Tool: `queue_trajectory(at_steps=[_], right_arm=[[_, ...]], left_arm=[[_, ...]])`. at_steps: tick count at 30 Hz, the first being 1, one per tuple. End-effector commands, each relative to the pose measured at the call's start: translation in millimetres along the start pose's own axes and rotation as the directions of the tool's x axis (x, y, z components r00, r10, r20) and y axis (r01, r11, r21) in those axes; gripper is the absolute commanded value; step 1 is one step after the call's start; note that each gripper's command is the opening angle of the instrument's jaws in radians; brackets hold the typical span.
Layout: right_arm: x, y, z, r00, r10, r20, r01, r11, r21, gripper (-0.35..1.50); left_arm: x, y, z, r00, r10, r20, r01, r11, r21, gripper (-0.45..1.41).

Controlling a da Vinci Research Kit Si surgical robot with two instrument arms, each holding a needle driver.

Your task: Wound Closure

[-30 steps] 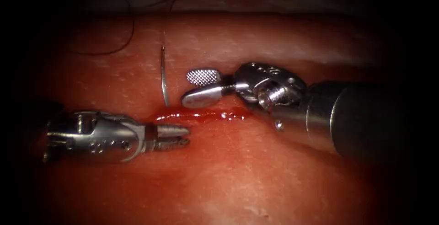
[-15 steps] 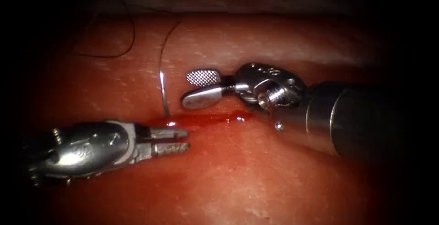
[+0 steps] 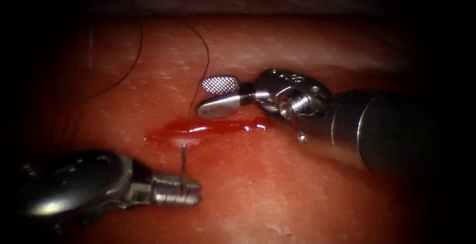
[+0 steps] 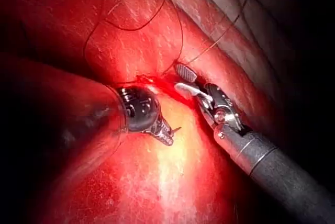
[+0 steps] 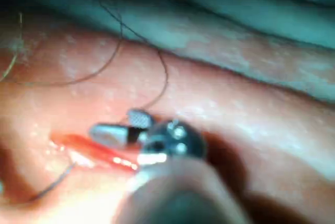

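I see left tool [image 3: 191, 194] clamped on needle [image 3: 183, 162] near its tip end, below cut [image 3: 208, 127]; needle rises into cut, thread [image 3: 201, 70] trailing above. Right tool [image 3: 218, 95] wide, holding nothing, above cut on tissue [image 3: 297, 199].

The tissue [image 3: 277, 194] carried everything I worked on. Its cut [image 3: 208, 127] ran across it, pooled with red fluid [image 3: 223, 125]. Dark thread [image 3: 201, 60] lay looped over the surface above the cut, and the needle [image 3: 184, 162] stood out of the tissue just below the cut.
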Motion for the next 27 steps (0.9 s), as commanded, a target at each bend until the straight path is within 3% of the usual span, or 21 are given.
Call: queue_trajectory(at_steps=[1, 7, 9, 10, 12, 13, 14, 15, 16, 17, 18, 21, 22, 27], right_arm=[[-0.1, 0.3, 0.9, 1.000, -0.002, -0.001, 0.002, 1.000, 0.003, 1.04], [-0.3, 0.3, 1.0, 1.000, -0.003, -0.001, 0.003, 1.000, 0.003, 1.04], [-0.3, 0.3, 1.0, 1.000, -0.004, -0.001, 0.004, 1.000, 0.003, 1.04], [-0.3, 0.3, 1.0, 1.000, -0.004, -0.001, 0.004, 1.000, 0.003, 1.04], [-0.3, 0.3, 1.0, 1.000, -0.004, -0.001, 0.004, 1.000, 0.003, 1.04], [-0.3, 0.4, 1.0, 1.000, -0.004, -0.001, 0.004, 1.000, 0.003, 1.04], [-0.3, 0.4, 1.0, 1.000, -0.004, -0.001, 0.004, 1.000, 0.003, 1.04], [-0.4, 0.4, 1.0, 1.000, -0.004, -0.001, 0.004, 1.000, 0.003, 1.04], [-0.4, 0.4, 1.0, 1.000, -0.004, -0.001, 0.004, 1.000, 0.003, 1.04], [-0.4, 0.4, 1.0, 1.000, -0.004, -0.001, 0.004, 1.000, 0.003, 1.04], [-0.4, 0.4, 1.0, 1.000, -0.004, -0.001, 0.004, 1.000, 0.003, 1.04], [-0.5, 0.3, 1.0, 1.000, -0.004, -0.001, 0.004, 1.000, 0.003, 1.04], [-0.5, 0.3, 1.0, 1.000, -0.004, -0.001, 0.004, 1.000, 0.003, 1.04], [-0.5, 0.3, 1.0, 1.000, -0.004, -0.001, 0.004, 1.000, 0.003, 1.04]], left_arm=[[-0.2, -0.3, 0.3, 1.000, 0.000, 0.004, 0.000, 1.000, -0.007, -0.35], [0.8, 1.0, -0.3, 0.989, 0.146, 0.028, -0.146, 0.989, -0.005, -0.35], [1.5, 0.9, -0.2, 0.943, 0.329, 0.041, -0.331, 0.942, 0.049, -0.35], [1.5, 0.9, -0.2, 0.943, 0.329, 0.041, -0.331, 0.942, 0.049, -0.35], [2.1, 0.8, -0.4, 0.894, 0.444, 0.058, -0.447, 0.890, 0.085, -0.35], [2.8, 0.7, -0.6, 0.838, 0.539, 0.085, -0.546, 0.831, 0.110, -0.35], [2.8, 0.7, -0.6, 0.838, 0.539, 0.085, -0.546, 0.831, 0.110, -0.35], [3.8, 0.7, -1.0, 0.770, 0.627, 0.120, -0.638, 0.756, 0.144, -0.35], [3.8, 0.7, -1.0, 0.770, 0.627, 0.120, -0.638, 0.756, 0.144, -0.35], [4.2, 0.7, -1.3, 0.742, 0.657, 0.134, -0.670, 0.724, 0.162, -0.35], [5.2, 0.8, -1.7, 0.681, 0.713, 0.166, -0.731, 0.653, 0.197, -0.35], [7.1, 0.6, -2.5, 0.618, 0.754, 0.221, -0.783, 0.568, 0.251, -0.35], [8.0, 0.4, -2.9, 0.605, 0.760, 0.237, -0.792, 0.545, 0.274, -0.35], [8.8, -0.1, -3.1, 0.601, 0.755, 0.263, -0.793, 0.519, 0.320, -0.35]])
